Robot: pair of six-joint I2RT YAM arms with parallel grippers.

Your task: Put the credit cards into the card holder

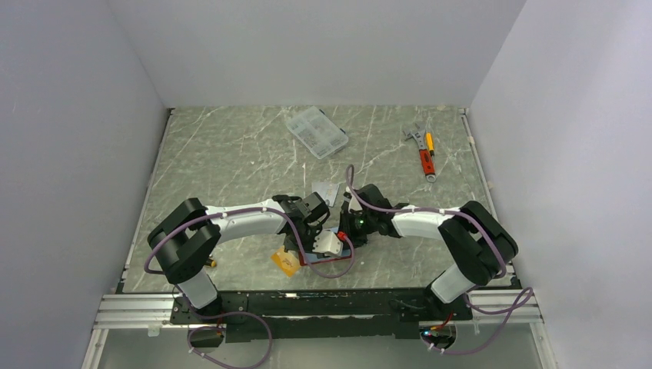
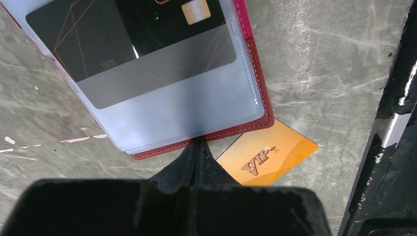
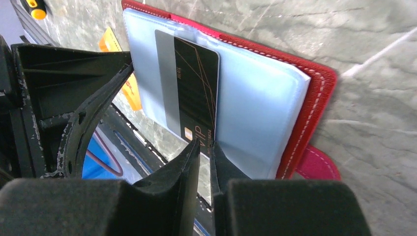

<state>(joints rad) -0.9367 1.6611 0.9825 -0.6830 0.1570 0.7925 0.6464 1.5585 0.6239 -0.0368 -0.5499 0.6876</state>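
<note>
While right fingers (image 3: 189, 164) reach for the dark card (image 3: 196, 83) and left fingers (image 2: 192, 164) clamp the red card holder (image 2: 261, 101), I note skew could jam it.

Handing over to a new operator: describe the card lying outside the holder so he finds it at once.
On the marble table, near its front edge between the two arms, lies the open red card holder. Poking out from under its corner is the orange card with "VIP" lettering; the dark card sits in the sleeve.

Leathery stitched card holder (image 2: 261, 84), glossy plastic dark card (image 2: 98, 39)
</note>
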